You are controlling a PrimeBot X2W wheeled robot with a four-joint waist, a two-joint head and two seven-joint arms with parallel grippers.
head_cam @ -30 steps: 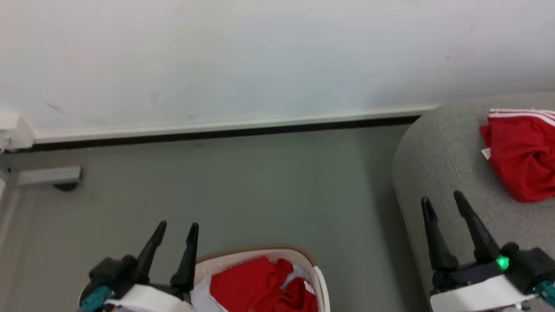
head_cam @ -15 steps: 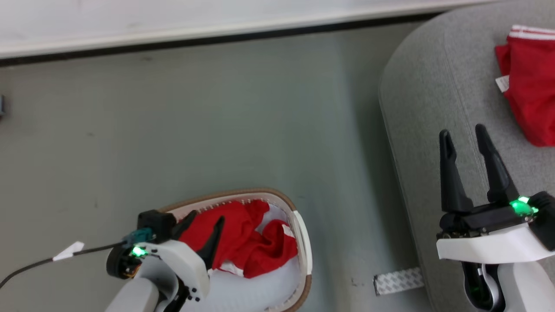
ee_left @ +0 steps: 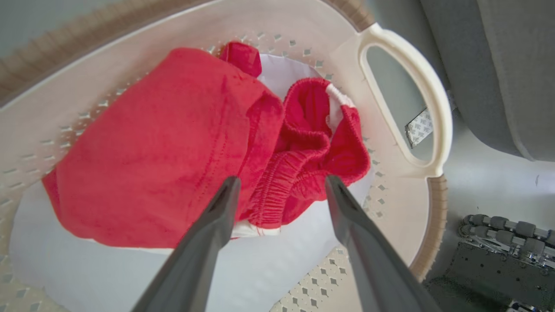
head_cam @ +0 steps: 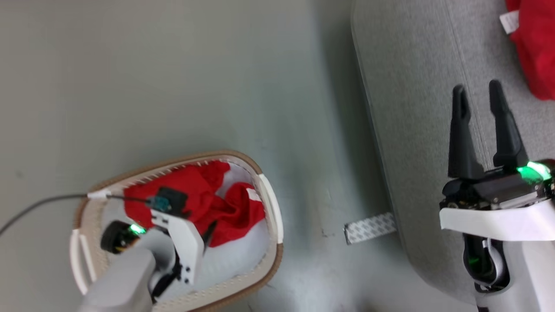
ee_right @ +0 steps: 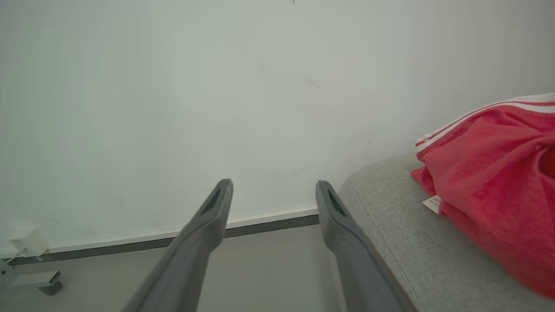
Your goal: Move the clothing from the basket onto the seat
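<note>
Red clothing (head_cam: 195, 190) lies crumpled in basket (head_cam: 272, 216) on floor (head_cam: 173, 65) at left. Left gripper (ee_left: 282, 180) hangs inside basket, fingers apart either side of a bunched waistband, gripping nothing; contact unclear. Patterned strip (head_cam: 370, 227) lies on floor between basket and seat (head_cam: 403, 108); right gripper (head_cam: 477, 86) hangs over seat, fingers apart and empty, near second red garment (head_cam: 535, 56) lying on seat at far right.
</note>
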